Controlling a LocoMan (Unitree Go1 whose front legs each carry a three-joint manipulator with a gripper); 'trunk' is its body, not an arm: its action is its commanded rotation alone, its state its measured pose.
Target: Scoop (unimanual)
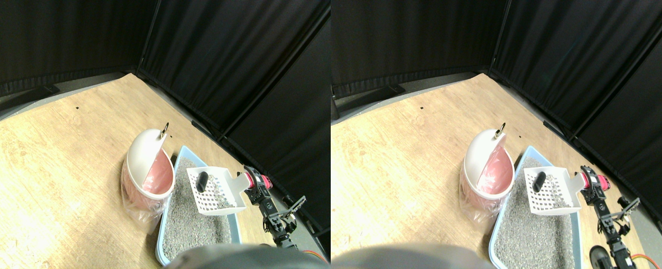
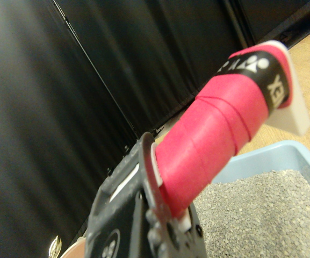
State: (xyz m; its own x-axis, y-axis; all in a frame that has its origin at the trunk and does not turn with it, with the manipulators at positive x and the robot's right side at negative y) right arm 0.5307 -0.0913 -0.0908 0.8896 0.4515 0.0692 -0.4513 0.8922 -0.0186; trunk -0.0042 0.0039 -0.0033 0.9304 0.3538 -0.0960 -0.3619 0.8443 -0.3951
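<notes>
A white slotted scoop (image 1: 216,193) hangs level above the grey litter (image 1: 188,224) in the light blue litter box (image 1: 161,246). A dark lump (image 1: 202,180) lies in the scoop's left part. My right gripper (image 1: 257,188) is shut on the scoop's red-wrapped handle (image 1: 264,181), to the right of the box. In the wrist view the red handle (image 2: 214,140) runs out from the dark jaw, with the litter (image 2: 262,215) and the box's rim (image 2: 267,158) beyond it. The scoop's basket is out of the wrist view.
A pink bin (image 1: 147,179) with a white swing lid (image 1: 143,148) tilted open stands just left of the litter box, wrapped in a clear bag. Black curtains (image 1: 224,56) close off the back and right. Wooden floor (image 1: 45,168) spreads to the left.
</notes>
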